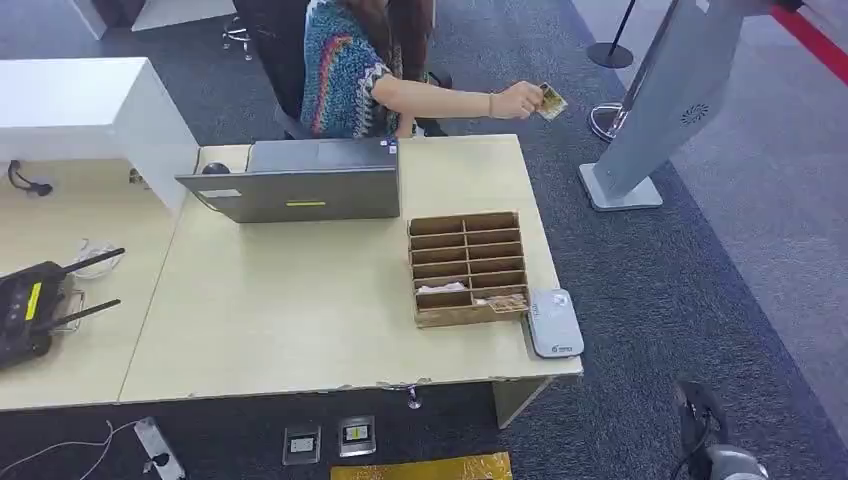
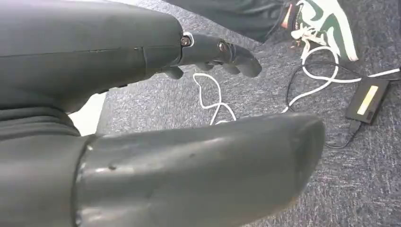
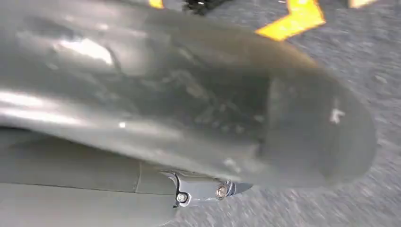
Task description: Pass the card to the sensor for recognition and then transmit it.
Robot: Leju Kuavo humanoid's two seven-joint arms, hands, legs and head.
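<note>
You have a bench (image 1: 300, 310) of pale, smooth, matt laminate, chipped along its front edge. The sorting tray (image 1: 467, 268) on it looks like brown cardboard or thin wood, unfinished. Beside it, the sensor (image 1: 553, 322) is smooth grey plastic. The laptop (image 1: 300, 190) lid is matt grey. The floor (image 1: 660, 290) is rough dark carpet. Your left hand (image 2: 156, 118) shows smooth, slightly glossy grey plastic.

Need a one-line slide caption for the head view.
Seated person holds a card out beside the desk; wooden tray and reader wait at its corner.
</note>
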